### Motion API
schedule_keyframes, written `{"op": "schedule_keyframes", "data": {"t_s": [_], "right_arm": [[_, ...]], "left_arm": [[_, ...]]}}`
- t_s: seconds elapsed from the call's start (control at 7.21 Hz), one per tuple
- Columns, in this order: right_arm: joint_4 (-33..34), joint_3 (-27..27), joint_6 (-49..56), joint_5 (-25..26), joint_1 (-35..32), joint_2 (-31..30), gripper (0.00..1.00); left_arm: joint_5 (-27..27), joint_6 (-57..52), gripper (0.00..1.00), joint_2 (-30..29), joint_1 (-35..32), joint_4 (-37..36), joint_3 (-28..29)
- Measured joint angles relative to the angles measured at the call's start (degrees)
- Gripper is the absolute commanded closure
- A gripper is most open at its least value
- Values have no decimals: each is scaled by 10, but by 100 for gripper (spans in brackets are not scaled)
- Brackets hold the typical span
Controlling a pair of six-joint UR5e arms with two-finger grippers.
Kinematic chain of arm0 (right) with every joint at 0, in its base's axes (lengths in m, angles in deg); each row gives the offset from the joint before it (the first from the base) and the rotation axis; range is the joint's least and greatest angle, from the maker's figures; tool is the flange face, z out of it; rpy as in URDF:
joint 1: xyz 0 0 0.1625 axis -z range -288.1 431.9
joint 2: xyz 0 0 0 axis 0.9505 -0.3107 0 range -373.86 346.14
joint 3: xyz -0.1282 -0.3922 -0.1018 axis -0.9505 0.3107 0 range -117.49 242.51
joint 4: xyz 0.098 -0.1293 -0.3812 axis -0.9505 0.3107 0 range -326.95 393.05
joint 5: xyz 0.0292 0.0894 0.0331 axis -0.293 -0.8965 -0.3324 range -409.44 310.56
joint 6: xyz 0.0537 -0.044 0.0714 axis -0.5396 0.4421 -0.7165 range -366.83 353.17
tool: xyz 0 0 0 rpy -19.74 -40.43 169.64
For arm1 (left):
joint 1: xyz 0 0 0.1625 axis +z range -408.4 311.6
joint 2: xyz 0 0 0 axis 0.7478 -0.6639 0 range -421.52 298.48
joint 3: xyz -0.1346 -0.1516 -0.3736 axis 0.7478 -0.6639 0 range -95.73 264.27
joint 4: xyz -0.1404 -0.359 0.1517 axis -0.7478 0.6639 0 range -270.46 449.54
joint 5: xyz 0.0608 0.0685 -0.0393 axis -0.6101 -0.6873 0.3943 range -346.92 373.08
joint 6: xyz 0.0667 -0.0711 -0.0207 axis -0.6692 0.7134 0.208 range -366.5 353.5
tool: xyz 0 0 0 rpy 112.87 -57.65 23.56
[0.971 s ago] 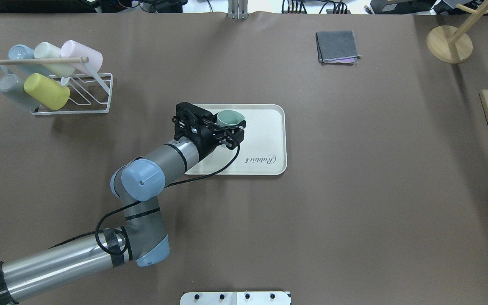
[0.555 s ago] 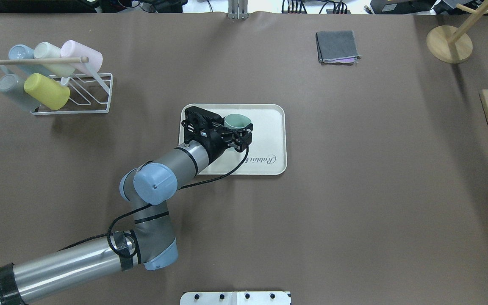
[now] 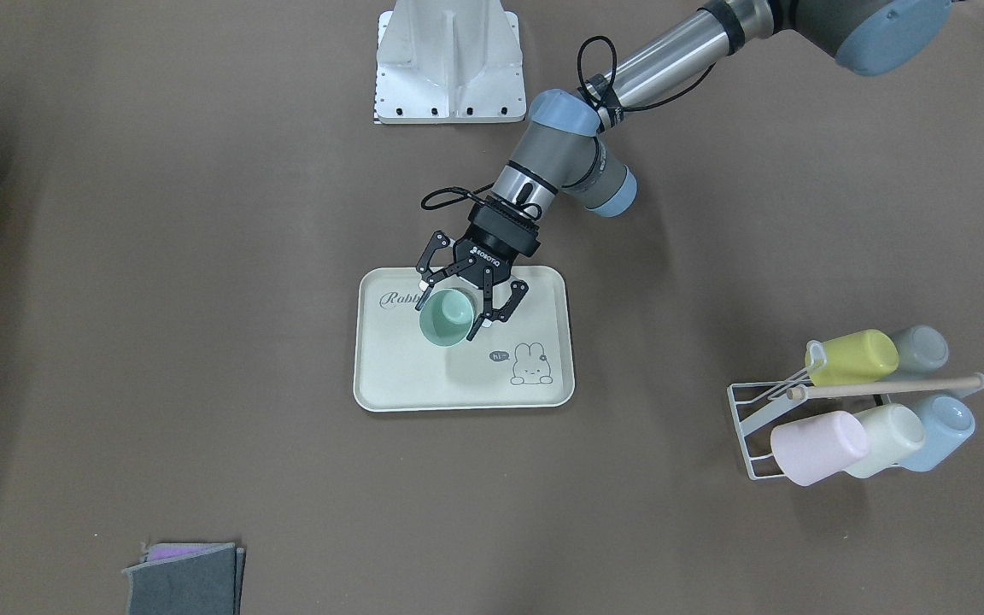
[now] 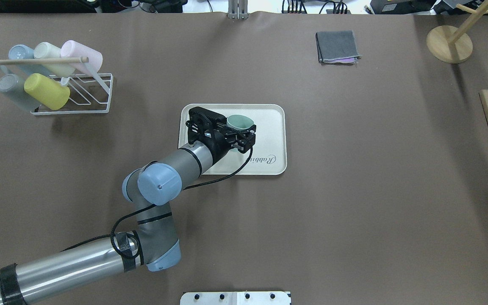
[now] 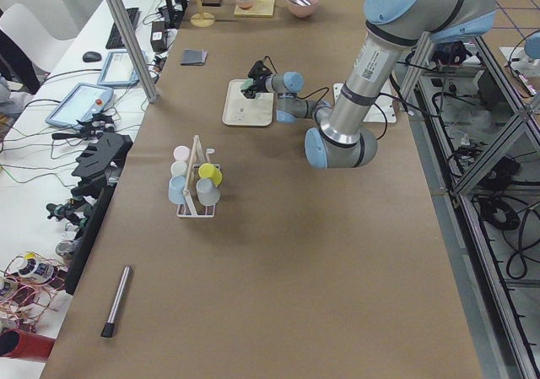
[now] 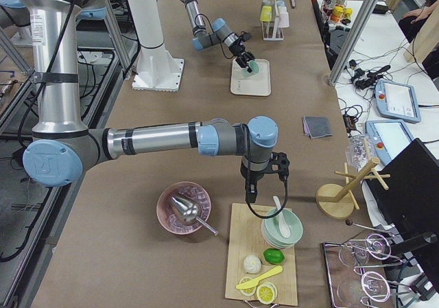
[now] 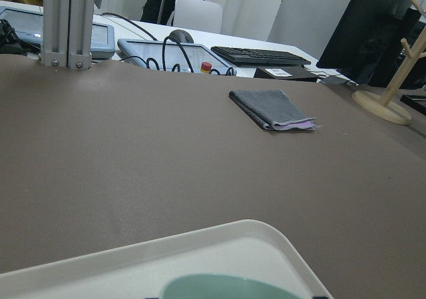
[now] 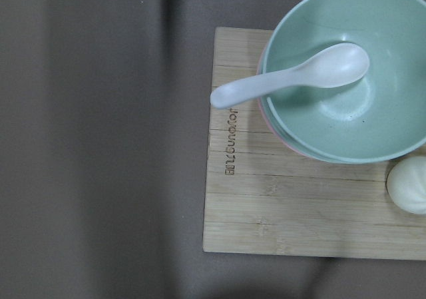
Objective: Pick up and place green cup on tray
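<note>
A brown table (image 4: 354, 212) fills the scene. The robot's left arm (image 4: 79, 262) stretches from the near left to the cream tray (image 4: 269, 123) at the table's middle. A white wire rack (image 4: 79, 112) of pastel cups stands at the far left, well apart from the tray. The left gripper (image 3: 450, 306) is open around the green cup (image 3: 445, 318), mouth up, standing on the tray near its lettering, its shadow on the tray. At the right end, the right gripper (image 6: 250, 197) hangs over a wooden board (image 8: 266, 212) bearing a green bowl (image 8: 373, 119). It is spread wide open.
</note>
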Motion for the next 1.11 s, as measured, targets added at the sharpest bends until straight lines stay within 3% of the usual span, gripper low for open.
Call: {"op": "schedule_keyframes", "data": {"t_s": [1.11], "right_arm": [[0, -6, -1, 0, -1, -3, 0]], "left_arm": [[1, -5, 14, 2, 0, -2, -1]]}}
